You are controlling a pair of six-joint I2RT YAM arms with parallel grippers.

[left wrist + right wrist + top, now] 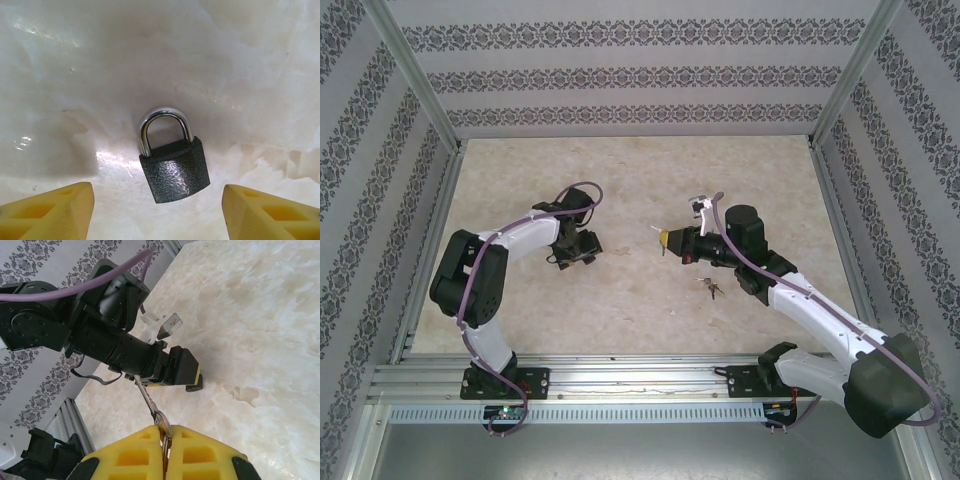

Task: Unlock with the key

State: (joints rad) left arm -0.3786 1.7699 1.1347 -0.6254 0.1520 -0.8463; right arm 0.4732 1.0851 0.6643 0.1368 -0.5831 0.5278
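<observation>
Two tools are set above the tabletop (650, 320). Nearest the bases, a small bunch of spare keys (711, 289) lies flat, just beside the right arm. Farther out, the right tool (165, 452) is closed tight on the head of the key (150, 401), whose thin blade is pointed out beyond the fingertips toward the left arm. The left tool (159, 217) is held wide open with nothing gripped. Its fingers are spread to either side of the padlock (174, 169), clear of it. The padlock is laid flat on the tabletop, slightly tilted, with the closed shackle (162, 116) turned away from the tool.

The padlock is judged to be stiff metal, dense for its bulk, and likely to be slid along the glossy surface if nudged from one side. A hold across the two side edges of the dark body is advised, so that the bottom face, where the keyhole is expected, is left free. The key is judged light and rigid, though easily twisted in a pinch. No brand or writing can be read on the pebbled body.
</observation>
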